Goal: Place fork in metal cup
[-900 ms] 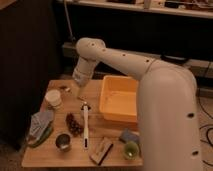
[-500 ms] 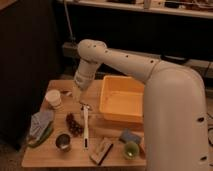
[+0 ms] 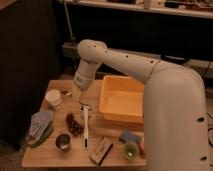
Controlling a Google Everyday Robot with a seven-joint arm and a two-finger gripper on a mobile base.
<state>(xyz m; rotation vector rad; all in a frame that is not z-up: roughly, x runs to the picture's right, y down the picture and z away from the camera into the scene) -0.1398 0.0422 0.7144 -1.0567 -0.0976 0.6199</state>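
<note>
**A:** What has changed?

**B:** The arm has shifted slightly sideways. The gripper [image 3: 79,98] is as high as a moment ago, well over the tabletop [image 3: 50,157] and above the top end of the long white utensil [image 3: 85,127]. Nothing else has shifted.

**A:** Is it holding anything?

**B:** I cannot tell whether it is open or closed. A short pale piece that I take for the fork [image 3: 65,93] is up at the gripper and moves with it.

**A:** And the metal cup [image 3: 63,141]?

**B:** It stands near the front edge, well apart from the gripper, past the grapes [image 3: 74,125].

**A:** How should the placing go?

**B:** Keep the fork gripped and clear of the grapes, then lower it end-first, gently, since the low cup could tip.

**A:** Counts?

**B:** One fork, one metal cup, one paper cup, one green cup [image 3: 131,150], one white utensil and one yellow bin [image 3: 106,85].
</note>
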